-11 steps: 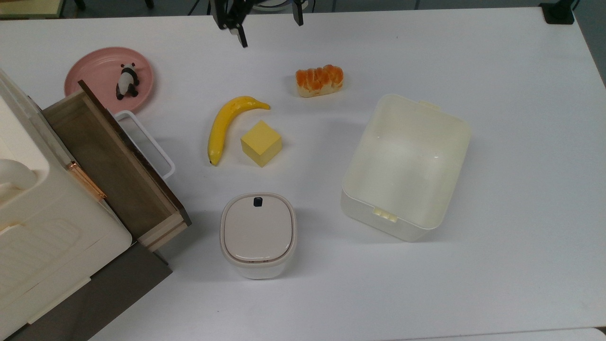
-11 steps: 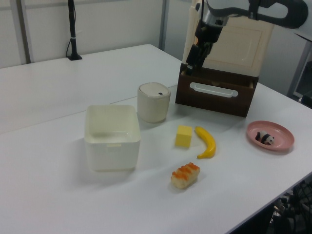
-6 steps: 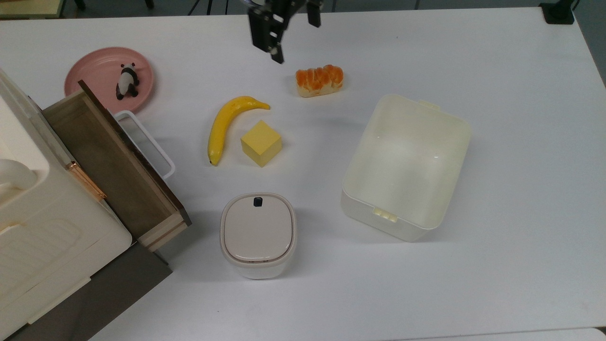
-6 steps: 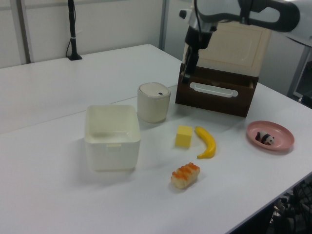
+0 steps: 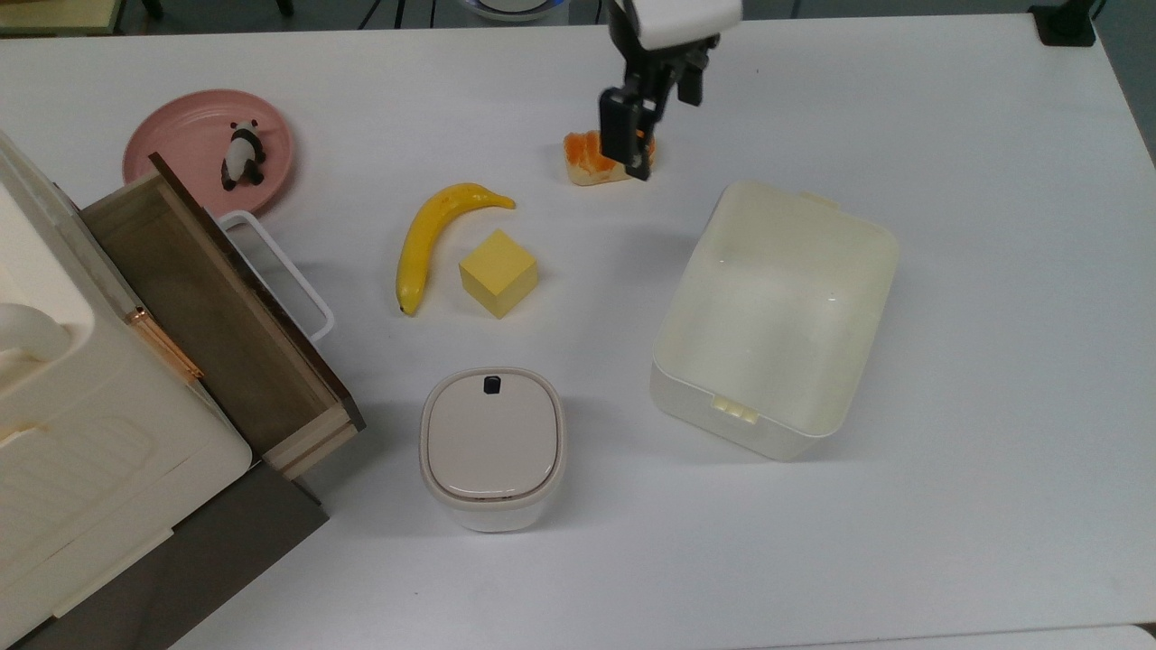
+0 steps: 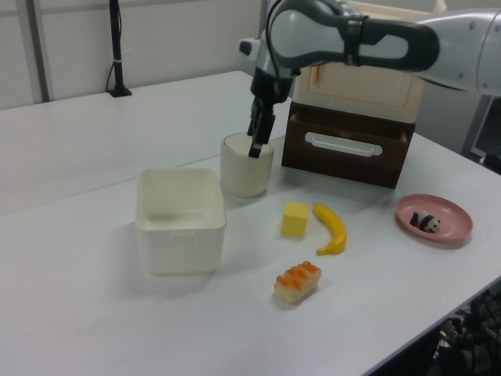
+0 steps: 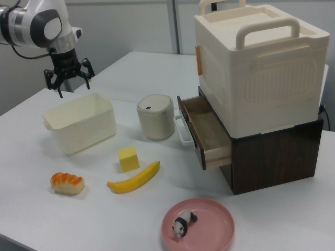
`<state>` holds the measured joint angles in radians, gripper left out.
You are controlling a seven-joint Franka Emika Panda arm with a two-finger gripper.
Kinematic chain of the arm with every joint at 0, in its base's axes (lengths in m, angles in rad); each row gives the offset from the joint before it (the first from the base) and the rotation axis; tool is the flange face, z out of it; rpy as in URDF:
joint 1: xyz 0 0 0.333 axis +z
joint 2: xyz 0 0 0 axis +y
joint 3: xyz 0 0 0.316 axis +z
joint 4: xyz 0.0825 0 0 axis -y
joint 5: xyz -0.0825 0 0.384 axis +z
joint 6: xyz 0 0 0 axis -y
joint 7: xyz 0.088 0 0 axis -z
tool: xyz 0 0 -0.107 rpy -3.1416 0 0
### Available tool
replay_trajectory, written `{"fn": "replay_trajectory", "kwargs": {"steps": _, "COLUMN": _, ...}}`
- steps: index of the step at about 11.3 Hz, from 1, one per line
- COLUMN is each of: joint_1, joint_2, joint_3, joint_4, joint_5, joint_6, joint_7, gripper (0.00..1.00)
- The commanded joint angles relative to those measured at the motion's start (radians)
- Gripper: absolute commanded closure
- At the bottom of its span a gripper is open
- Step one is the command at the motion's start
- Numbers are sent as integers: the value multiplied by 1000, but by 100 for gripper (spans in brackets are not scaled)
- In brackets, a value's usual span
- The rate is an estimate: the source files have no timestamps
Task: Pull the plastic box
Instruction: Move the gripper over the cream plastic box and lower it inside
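Observation:
The plastic box is a large cream-white lidless tub on the white table, right of centre in the top view, with nothing inside it. It also shows as the plastic box in the left view and the plastic box in the right view. My gripper hangs open in the air and holds nothing. In the top view it sits just beyond the box's upper-left corner and overlaps the bread toy. The right view puts the gripper above and behind the box's far rim, apart from it. In the left view, the gripper is in front of the white bin.
A bread toy, a banana and a yellow cube lie left of the box. A white bin with a beige lid stands nearer. A cream cabinet with an open wooden drawer and a pink plate holding a panda figure are at the left.
The gripper has travelled from the top view's upper middle rightward and downward, ending over the bread toy near the box's corner. The box and the other objects have not moved.

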<state>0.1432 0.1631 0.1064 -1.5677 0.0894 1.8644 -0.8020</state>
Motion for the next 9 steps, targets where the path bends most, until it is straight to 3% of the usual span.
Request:
{"fn": "replay_trajectory", "kwargs": {"steps": 1, "joint_1": 70, "joint_2": 65, "joint_3": -11, "joint_4": 20, "joint_5": -37, "joint_6": 59, "joint_7": -11, "gripper": 0}}
{"fn": "replay_trajectory", "kwargs": {"steps": 4, "joint_1": 102, "joint_2": 145, "joint_3": -16, "joint_4": 81, "joint_5": -60, "joint_6": 82, "joint_7": -8, "gripper": 0}}
{"fn": "replay_trajectory", "kwargs": {"steps": 9, "joint_1": 147, "joint_2": 217, "joint_3": -20, "joint_4": 83, "joint_5": -132, "joint_6": 134, "joint_7": 21, "gripper": 0}}
